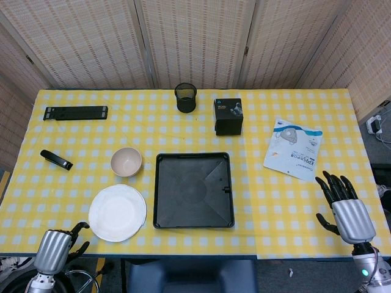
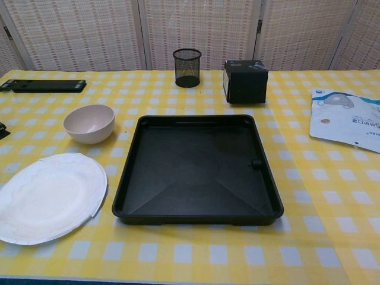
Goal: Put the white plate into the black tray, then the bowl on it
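The white plate [image 1: 117, 213] [image 2: 47, 198] lies flat on the yellow checked cloth, just left of the empty black tray [image 1: 192, 190] [image 2: 196, 169]. Behind the plate stands the beige bowl [image 1: 126, 162] [image 2: 89, 123], upright and empty. My left hand [image 1: 55, 249] hangs over the table's front edge, left of the plate and apart from it. It holds nothing, and its dark fingers [image 1: 78, 230] point towards the table. Over the front right corner, far from the tray, my right hand [image 1: 345, 210] has its fingers spread and is empty. Neither hand appears in the chest view.
A black mesh cup [image 1: 186, 97] and a black box [image 1: 228, 116] stand behind the tray. A mask packet [image 1: 293, 148] lies to the right. A black stapler [image 1: 56, 160] and a long black bar [image 1: 76, 113] lie at the left.
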{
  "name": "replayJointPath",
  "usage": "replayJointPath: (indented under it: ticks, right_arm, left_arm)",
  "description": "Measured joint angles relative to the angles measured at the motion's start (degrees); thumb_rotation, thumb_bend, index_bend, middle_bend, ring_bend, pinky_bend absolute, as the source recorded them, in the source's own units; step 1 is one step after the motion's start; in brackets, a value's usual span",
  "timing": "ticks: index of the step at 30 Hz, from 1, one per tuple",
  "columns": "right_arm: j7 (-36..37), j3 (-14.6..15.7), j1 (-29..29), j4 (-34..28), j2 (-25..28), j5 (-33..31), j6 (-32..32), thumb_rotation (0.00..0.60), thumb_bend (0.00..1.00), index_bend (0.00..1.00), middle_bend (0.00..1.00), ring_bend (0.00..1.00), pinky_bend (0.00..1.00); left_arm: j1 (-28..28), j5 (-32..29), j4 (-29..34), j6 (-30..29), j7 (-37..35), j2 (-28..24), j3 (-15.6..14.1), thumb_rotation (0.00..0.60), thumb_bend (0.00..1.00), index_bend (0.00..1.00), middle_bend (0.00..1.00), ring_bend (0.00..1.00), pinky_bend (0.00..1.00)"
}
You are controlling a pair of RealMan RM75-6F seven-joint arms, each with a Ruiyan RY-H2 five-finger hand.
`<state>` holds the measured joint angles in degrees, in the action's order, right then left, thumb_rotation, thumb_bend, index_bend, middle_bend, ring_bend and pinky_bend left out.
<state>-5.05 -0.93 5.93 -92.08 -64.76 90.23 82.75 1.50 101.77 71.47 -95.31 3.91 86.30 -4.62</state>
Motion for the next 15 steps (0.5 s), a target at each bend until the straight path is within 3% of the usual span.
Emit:
replayJointPath:
  ticks: [15]
  right_arm:
    - [-0.2,0.8,0.1,-0.2,0.1,1.3,0.1,0.600,0.31,0.00,0.00,0.00,0.00]
  left_arm:
    - [0.0,1.3,-1.0,1.5,1.3,2.4,-2.0,0.600,0.26,0.48,1.00,1.00,1.00]
